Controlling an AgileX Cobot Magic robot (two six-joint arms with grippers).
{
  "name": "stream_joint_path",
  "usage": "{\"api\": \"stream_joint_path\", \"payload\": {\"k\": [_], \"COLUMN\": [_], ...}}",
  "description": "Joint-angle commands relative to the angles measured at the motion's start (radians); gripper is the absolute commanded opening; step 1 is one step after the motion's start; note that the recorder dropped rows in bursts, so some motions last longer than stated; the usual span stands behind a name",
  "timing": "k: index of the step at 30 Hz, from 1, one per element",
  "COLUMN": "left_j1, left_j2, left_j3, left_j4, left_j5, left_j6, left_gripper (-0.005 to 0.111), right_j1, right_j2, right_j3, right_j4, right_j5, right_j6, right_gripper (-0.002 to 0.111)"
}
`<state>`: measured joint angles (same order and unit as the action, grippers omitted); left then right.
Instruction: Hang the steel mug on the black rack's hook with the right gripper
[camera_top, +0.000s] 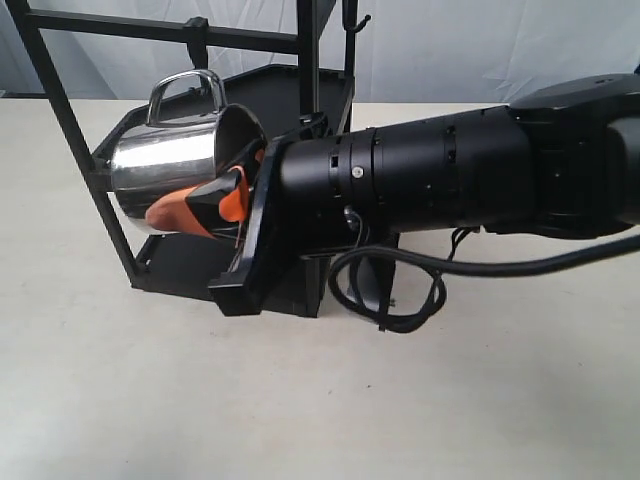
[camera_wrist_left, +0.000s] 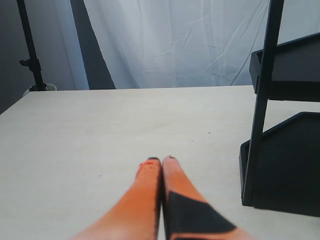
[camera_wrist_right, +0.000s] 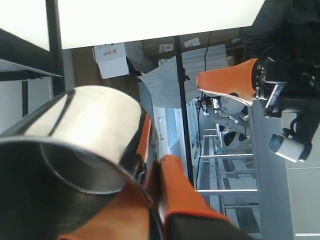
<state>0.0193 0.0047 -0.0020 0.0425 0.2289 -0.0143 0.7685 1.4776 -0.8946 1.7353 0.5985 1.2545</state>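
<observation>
The steel mug (camera_top: 170, 155) lies on its side in the air in front of the black rack (camera_top: 60, 110), with its mouth toward the arm and its looped handle (camera_top: 185, 85) on top. My right gripper (camera_top: 185, 205) is shut on the mug's wall, one orange finger under the outside and the other inside the rim. In the right wrist view the mug (camera_wrist_right: 85, 120) fills the left side, with the right gripper (camera_wrist_right: 155, 162) pinching its rim. The hook (camera_top: 198, 42) hangs from the crossbar just above the handle, apart from it. My left gripper (camera_wrist_left: 161, 161) is shut and empty over the table.
A thinner curved hook (camera_top: 352, 20) hangs at the rack's top right. Black cables (camera_top: 390, 290) loop under the right arm. The rack's post (camera_wrist_left: 262, 110) and lower shelf (camera_wrist_left: 290, 165) stand close to the left gripper. A light stand (camera_wrist_left: 30, 50) stands beyond the table's far edge.
</observation>
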Motion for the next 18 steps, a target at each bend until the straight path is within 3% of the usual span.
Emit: {"api": "stream_joint_path", "payload": {"k": [1,18], "left_j1": [-0.001,-0.001], "left_j2": [-0.005,-0.005], "left_j3": [0.002,0.002], "left_j4": [0.001,0.001], "left_j5": [0.002,0.002], "left_j6": [-0.002,-0.002], "left_gripper": [0.002,0.002], "right_j1": [0.001,0.001], "right_j2": [-0.002,0.035], "right_j3": [-0.008,-0.008], "right_j4": [0.009,0.009], "right_j5": [-0.033,-0.075], "right_j6": [0.005,0.005], "right_gripper": [-0.001,-0.001]}}
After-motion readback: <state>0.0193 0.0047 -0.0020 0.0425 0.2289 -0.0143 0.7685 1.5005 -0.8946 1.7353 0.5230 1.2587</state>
